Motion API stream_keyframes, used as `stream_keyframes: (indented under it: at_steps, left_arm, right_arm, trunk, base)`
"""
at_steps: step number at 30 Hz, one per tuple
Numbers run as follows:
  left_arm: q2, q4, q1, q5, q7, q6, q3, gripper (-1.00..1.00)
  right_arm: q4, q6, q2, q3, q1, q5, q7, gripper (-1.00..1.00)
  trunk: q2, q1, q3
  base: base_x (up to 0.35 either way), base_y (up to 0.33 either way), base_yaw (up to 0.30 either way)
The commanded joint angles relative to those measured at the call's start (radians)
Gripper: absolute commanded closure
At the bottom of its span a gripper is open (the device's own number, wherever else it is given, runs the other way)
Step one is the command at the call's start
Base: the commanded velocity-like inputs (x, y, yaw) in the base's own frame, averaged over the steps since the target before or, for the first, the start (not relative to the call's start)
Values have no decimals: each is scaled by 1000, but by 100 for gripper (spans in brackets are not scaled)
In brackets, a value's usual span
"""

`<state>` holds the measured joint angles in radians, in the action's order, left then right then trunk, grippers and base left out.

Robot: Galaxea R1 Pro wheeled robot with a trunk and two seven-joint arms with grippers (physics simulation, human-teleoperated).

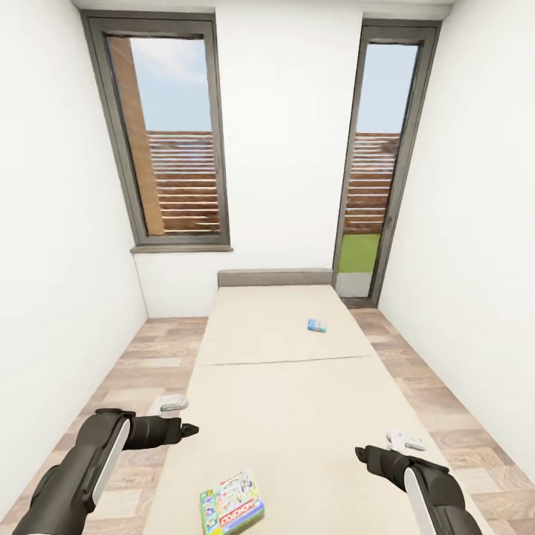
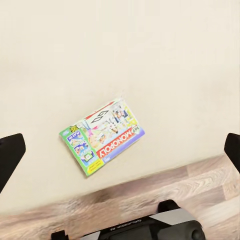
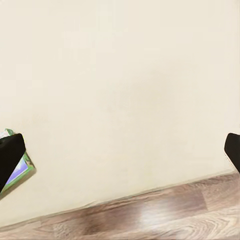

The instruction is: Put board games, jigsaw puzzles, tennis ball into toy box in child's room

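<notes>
Monopoly board game (image 1: 232,503) flat on bed (image 1: 297,416) between both jaws, apparently spread apart, touching neither; smaller blue box (image 1: 317,325) farther up.

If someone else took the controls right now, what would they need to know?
Left end effector: open, empty, held over the bed's near left side.
Right end effector: open, empty, held over the near right side.
Monopoly board game: flat on the bed's near end, between the arms.
Small blue box: farther up the bed, probably the second game.
Done: nothing picked up yet.
Left: grab both games, find the table and toy box, then pack puzzles and ball too.
</notes>
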<state>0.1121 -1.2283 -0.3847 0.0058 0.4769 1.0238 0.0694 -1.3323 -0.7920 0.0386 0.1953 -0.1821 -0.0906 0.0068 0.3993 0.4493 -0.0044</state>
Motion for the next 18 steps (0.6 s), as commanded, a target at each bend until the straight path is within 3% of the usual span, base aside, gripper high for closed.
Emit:
stream_keyframes:
  at_steps: [1, 7, 12, 18]
  left_arm:
    - [0, 0, 0, 0, 3, 6, 1, -100]
    - [0, 0, 0, 0, 3, 6, 1, -100]
    - [-1, 0, 0, 0, 2, 6, 0, -100]
    - [-1, 0, 0, 0, 2, 6, 0, -100]
  right_arm:
    - [-1, -4, 1, 3, 0, -6, 1, -100]
    - [-1, -4, 0, 2, 0, -6, 1, -100]
    - [-1, -4, 1, 3, 0, -7, 1, -100]
    - [-1, -4, 1, 3, 0, -6, 1, -100]
  trunk:
    - [1, 1, 0]
    - [1, 1, 0]
    - [1, 1, 0]
    - [1, 1, 0]
  base:
    - [181, -132, 1]
    - [161, -117, 0]
    - [18, -22, 0]
    - [3, -187, 0]
